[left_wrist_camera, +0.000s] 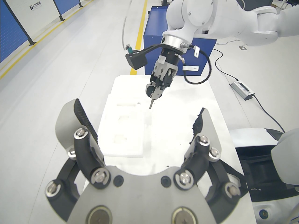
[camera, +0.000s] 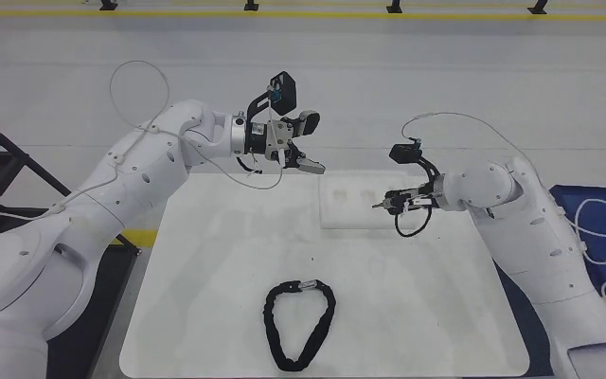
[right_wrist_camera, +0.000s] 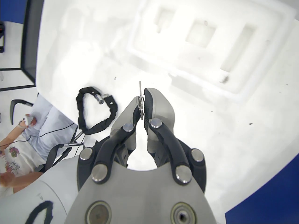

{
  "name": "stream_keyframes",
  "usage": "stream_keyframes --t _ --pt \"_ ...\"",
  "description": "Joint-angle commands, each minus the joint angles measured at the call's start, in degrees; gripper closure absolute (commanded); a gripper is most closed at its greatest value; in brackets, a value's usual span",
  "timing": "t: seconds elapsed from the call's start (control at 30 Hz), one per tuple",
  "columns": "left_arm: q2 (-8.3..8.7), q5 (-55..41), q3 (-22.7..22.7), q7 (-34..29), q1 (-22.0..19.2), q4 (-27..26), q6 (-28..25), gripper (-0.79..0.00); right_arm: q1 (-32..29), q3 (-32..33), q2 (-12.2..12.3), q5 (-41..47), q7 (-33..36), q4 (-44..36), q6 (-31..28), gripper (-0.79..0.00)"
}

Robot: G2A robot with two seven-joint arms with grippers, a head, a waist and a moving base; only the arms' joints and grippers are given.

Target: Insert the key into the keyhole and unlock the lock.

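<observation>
We hold the key over the tray, with the lock on the table

Our right gripper (right_wrist_camera: 141, 100) pinches the key (right_wrist_camera: 140, 89), blade outward, above the white foam tray (camera: 365, 220). 1 of the tray's 3 recesses shows a dark speck we cannot identify. The left gripper (left_wrist_camera: 139, 116) hangs spread wide near the table's (camera: 218, 284) far edge. The black chain lock (camera: 301, 286) lies looped near the front edge, well apart from both.

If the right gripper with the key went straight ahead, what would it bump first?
Probably the white foam tray, near its edge; depth is unclear, so maybe the table beside it.
</observation>
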Motion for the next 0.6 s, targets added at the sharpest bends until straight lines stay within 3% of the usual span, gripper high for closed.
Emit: stream_keyframes --t 0.0,0.23,0.57 --pt "0.0 -0.01 0.0 0.0 0.0 0.0 0.0 -0.785 -2.22 3.1 0.61 3.54 -0.05 -1.45 -0.25 0.0" --pt "0.0 -0.01 0.0 0.0 0.0 0.0 0.0 -0.785 -7.6 10.07 1.88 14.92 0.56 -3.75 -1.79 0.0" --pt "0.0 -0.01 0.0 0.0 0.0 0.0 0.0 -0.785 -11.48 14.77 2.43 27.02 -0.82 -2.7 -5.56 0.0"
